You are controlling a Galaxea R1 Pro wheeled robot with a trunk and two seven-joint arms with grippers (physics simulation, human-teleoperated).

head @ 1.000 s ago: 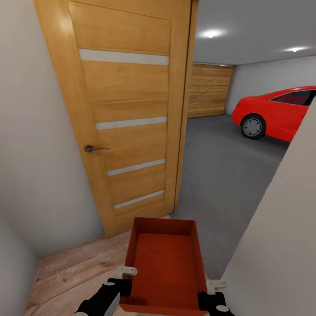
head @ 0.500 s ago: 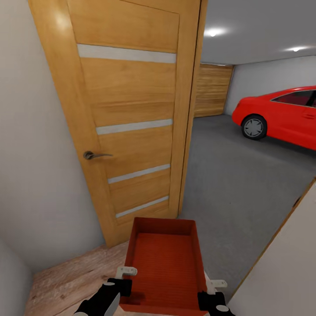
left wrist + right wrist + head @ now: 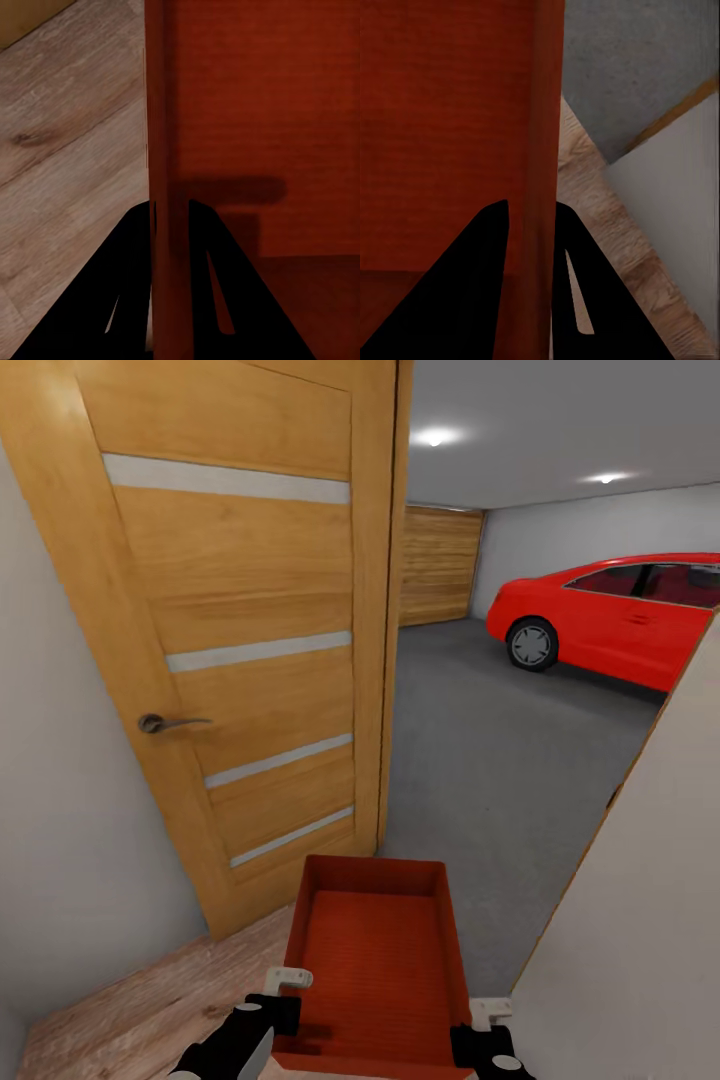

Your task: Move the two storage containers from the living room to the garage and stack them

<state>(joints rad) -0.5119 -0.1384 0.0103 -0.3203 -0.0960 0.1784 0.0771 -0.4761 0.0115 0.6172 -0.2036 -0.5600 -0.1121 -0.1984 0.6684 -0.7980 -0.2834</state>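
Observation:
I carry one orange-red storage container (image 3: 375, 960) low in front of me in the head view, its open top up and nothing inside. My left gripper (image 3: 283, 995) is shut on its left wall (image 3: 159, 150). My right gripper (image 3: 478, 1015) is shut on its right wall (image 3: 544, 150). In each wrist view the black fingers straddle the thin wall. Ahead, through the doorway, lies the garage with its dark grey concrete floor (image 3: 500, 760). Under me is light wood-plank flooring (image 3: 130, 1000).
An open wooden door (image 3: 240, 640) with a metal handle (image 3: 165, 723) stands close on my left. A white wall edge (image 3: 640, 900) crowds the right. A red car (image 3: 620, 615) is parked at the garage's far right, with a wooden garage door (image 3: 438, 565) behind.
The head view has shifted: door and car now sit further left in the picture, and the white wall on the right looms larger. The container stays held the same way.

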